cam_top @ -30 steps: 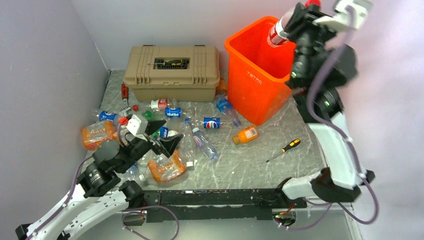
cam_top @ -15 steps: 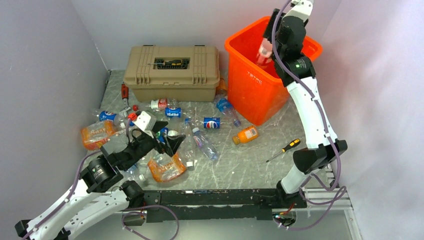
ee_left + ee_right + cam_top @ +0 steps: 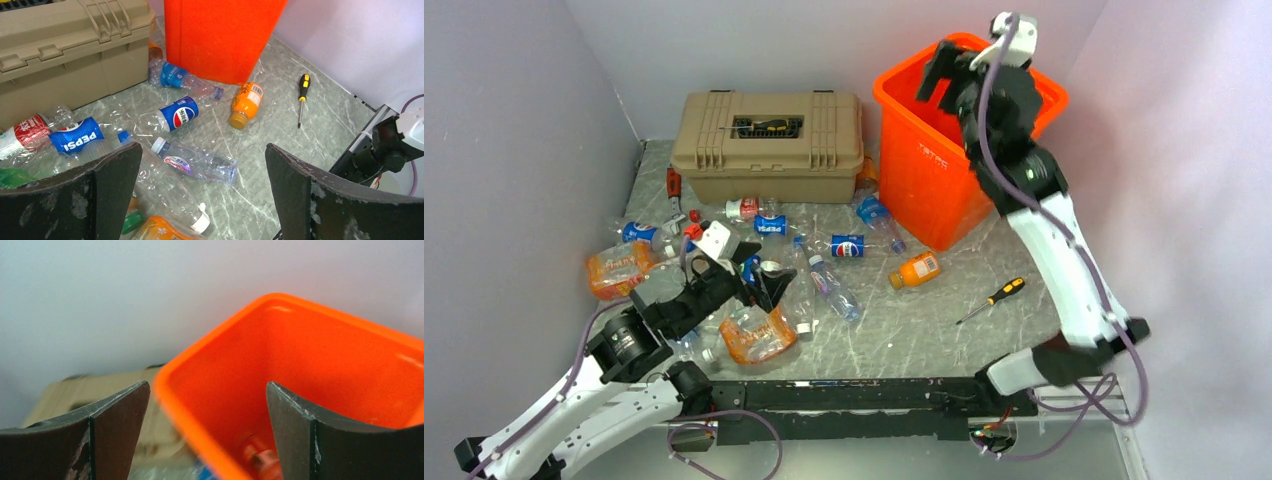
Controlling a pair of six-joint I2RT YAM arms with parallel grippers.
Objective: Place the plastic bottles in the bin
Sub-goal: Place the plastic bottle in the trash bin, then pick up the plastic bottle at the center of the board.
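You can read PEPSI in white capitals on the blue label of a crushed bottle [image 3: 76, 139]. A second bottle [image 3: 179, 113] has a blue label with the round Pepsi emblem; the small letters next to it are too fine to read. The orange bin [image 3: 924, 175] has small white lettering on its front wall. It looks like TSTAC, but the view is too coarse for you to rely on that. The small orange bottle [image 3: 247, 102] shows a barcode patch with illegible digits. The clear bottle [image 3: 197, 164] carries a red-and-purple script label you cannot make out.
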